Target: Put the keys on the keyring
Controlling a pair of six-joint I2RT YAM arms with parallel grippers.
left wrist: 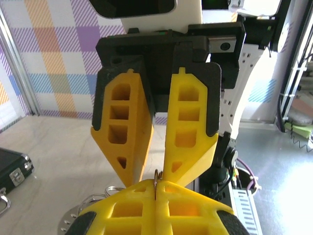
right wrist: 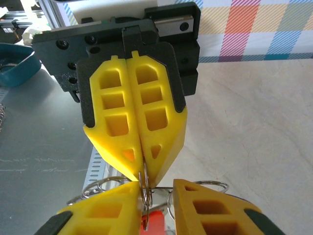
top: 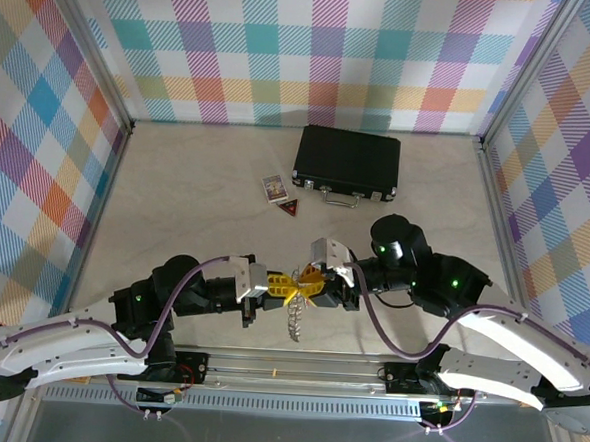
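I'm seeing the left gripper (right wrist: pixel 142 179) clamping shut on the keyring (top: pixel 294 319) wire, the rest dangling below where both grippers are meeting. Right gripper (right wrist: pixel 156 186) jaws are standing narrowly apart, wire (right wrist: pixel 155 221) sitting in the gap, probably loose; view's poor.

black case (top: pixel 347 162): closed, flat, far side of table (top: pixel 196 195) | printed card (top: pixel 273 187): near its left corner | dark red triangular tag (top: pixel 290 209): just beside card | walls (top: pixel 285 50): plaid
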